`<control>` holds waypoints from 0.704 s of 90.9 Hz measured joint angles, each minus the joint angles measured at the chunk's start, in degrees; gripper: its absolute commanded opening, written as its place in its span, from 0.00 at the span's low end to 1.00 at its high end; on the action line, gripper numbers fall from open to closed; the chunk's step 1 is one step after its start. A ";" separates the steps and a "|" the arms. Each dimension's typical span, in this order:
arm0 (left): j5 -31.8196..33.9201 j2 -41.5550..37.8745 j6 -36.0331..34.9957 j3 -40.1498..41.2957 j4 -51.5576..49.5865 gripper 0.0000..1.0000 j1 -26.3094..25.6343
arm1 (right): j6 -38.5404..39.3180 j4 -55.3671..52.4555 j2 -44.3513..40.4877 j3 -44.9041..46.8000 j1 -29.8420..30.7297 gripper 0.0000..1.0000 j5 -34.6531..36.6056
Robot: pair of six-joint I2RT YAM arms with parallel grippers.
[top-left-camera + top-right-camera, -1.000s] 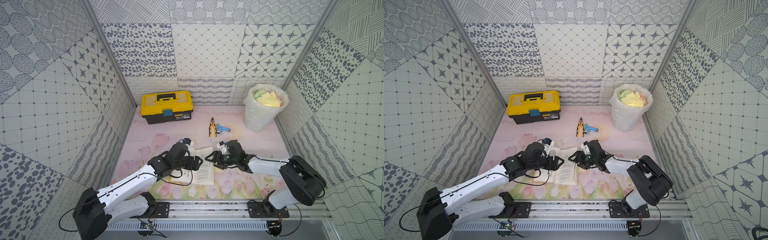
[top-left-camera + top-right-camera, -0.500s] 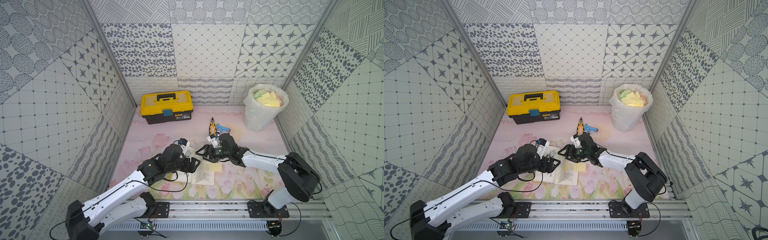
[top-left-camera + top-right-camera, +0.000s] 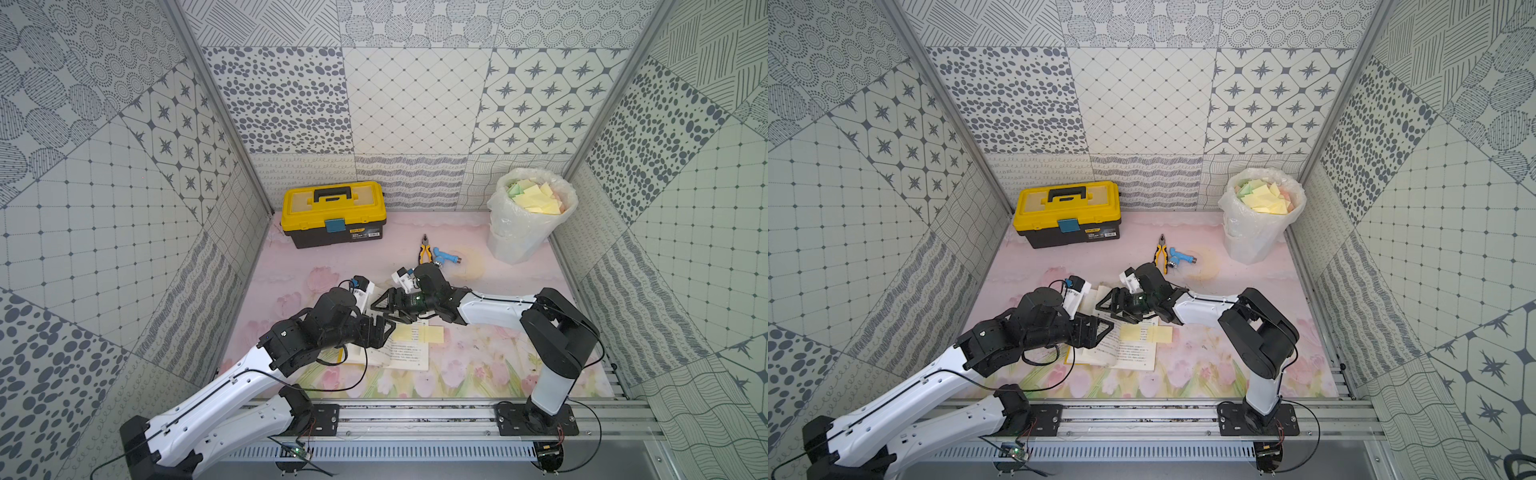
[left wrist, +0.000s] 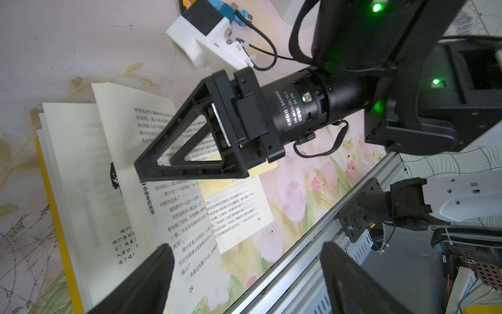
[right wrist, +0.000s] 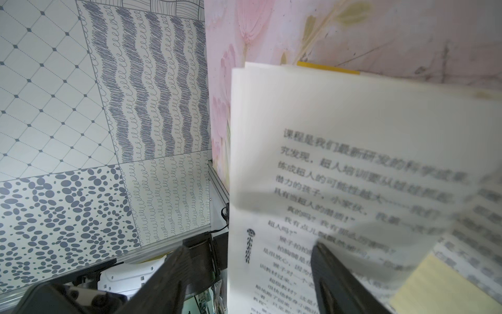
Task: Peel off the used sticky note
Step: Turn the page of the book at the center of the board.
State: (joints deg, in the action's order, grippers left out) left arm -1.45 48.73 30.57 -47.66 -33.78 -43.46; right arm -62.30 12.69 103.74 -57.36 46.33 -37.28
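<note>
The sticky note [image 3: 417,333] lies bare on the upper part of the right-hand page of the open book [image 3: 409,357]. A second ago a turning leaf covered that page. The right tool has since moved on across the spine, with its jaws spreading and nothing between them. The note therefore looks exposed but still stuck, and the peel has not yet begun.

The note is pale yellow and flat, and it overhangs the page's outer edge onto the table [image 3: 478,365]. A darker band splits it, so whether it is one sheet or two overlapping cannot be told. One leaf stands lifted and blurred in the right wrist view. The left tool [image 3: 384,332] hangs released over the left-hand page. Farther off, a lined bin [image 3: 519,232] holds similar notes.
</note>
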 measured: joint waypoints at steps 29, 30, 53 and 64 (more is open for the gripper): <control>-0.74 3.39 0.85 2.80 0.74 0.81 -2.60 | 0.63 0.22 7.76 -4.96 -0.11 0.76 -2.64; -0.74 3.56 0.90 2.99 0.92 0.81 -2.71 | 0.70 0.26 7.85 -5.11 -0.13 0.76 -2.75; -1.38 7.15 2.84 8.35 6.95 0.62 -4.42 | 1.22 1.03 9.55 -7.43 -0.85 0.75 -4.76; -1.73 9.66 3.52 10.69 10.75 0.54 -4.74 | 0.72 2.36 10.93 -7.48 -1.09 0.73 -5.42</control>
State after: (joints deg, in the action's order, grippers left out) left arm -3.18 58.39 34.09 -36.97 -23.03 -48.21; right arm -61.58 15.05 114.67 -64.84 45.23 -42.70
